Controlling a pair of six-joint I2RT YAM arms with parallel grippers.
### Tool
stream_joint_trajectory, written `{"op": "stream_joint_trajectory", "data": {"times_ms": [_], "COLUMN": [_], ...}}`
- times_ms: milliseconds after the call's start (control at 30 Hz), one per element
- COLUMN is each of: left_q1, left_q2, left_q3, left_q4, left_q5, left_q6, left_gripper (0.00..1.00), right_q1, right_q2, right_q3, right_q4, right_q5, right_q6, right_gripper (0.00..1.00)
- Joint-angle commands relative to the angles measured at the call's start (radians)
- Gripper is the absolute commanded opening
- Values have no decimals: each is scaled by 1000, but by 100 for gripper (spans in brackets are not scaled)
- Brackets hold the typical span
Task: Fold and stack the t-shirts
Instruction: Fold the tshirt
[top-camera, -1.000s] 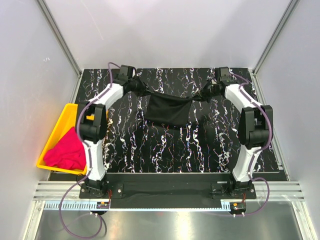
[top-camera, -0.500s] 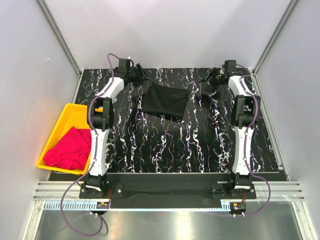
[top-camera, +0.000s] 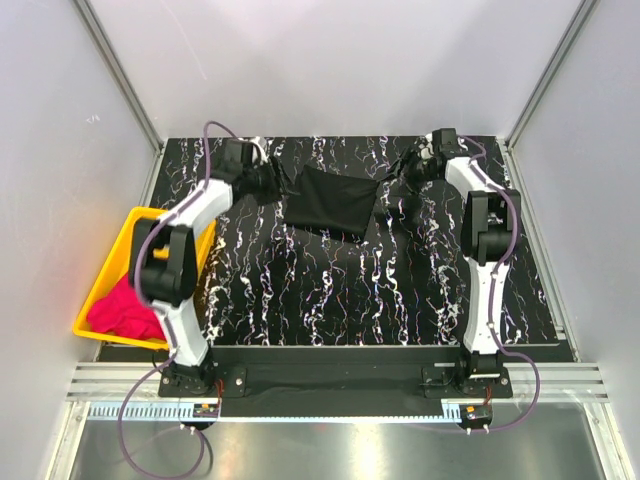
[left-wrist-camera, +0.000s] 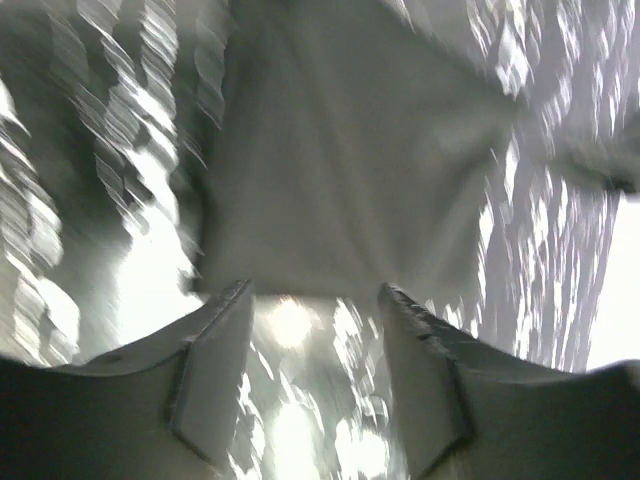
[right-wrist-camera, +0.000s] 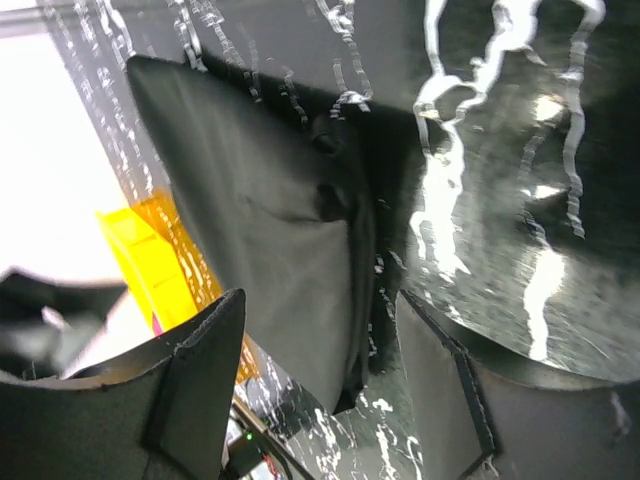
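at the far middle of the marbled table (top-camera: 330, 290) we have the black t-shirt (top-camera: 330, 200) lying folded, left gripper (left-wrist-camera: 315, 290) and right gripper (right-wrist-camera: 320, 300) spread empty beside it; the pink t-shirt (top-camera: 125, 305) lies crumpled in the yellow tray (top-camera: 125, 235), not yet folded or stacked.

In the overhead view the left arm (top-camera: 190, 215) arches from lower left to upper centre-left and the right arm (top-camera: 487, 228) stretches up the right side, wrists turned inward, the left gripper (left-wrist-camera: 315, 292) and right gripper (right-wrist-camera: 320, 300) both spread, gripping nothing.
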Motion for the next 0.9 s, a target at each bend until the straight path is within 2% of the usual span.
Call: {"op": "stream_joint_trajectory", "data": {"times_ms": [0,167,333,367,400,467,500,567,633,700,867], "left_q1": [-54,-62,-68,-67,-68,-65,-59,-48,-36,-21,10], "left_q2": [-179,-207,-175,-146,-123,-44,-13,59,136,188,250], "left_q3": [-147,-225,-207,-193,-157,-103,-41,35,124,193,276], "left_q4": [58,70,173,193,228,244,248,228,176,107,-32], "left_q5": [-40,26,142,168,173,160,161,155,121,83,34], "left_q6": [65,78,72,64,53,46,38,35,58,99,194], "left_gripper": [62,63,46,46,45,51,55,59,60,62,65], "right_q1": [-5,10,21,24,27,39,44,44,41,41,39], "right_q2": [14,92,58,54,46,46,43,41,40,58,112], "right_q3": [67,148,128,115,112,107,101,95,88,110,176], "right_q4": [90,86,87,86,87,99,99,95,95,90,64], "right_q5": [-67,-96,-46,-47,-58,-93,-90,-79,-65,-78,-75], "right_q6": [-9,-29,-12,-3,3,15,8,-18,-63,-89,-121], "right_gripper": [69,67,52,49,39,34,34,46,63,65,62]}}
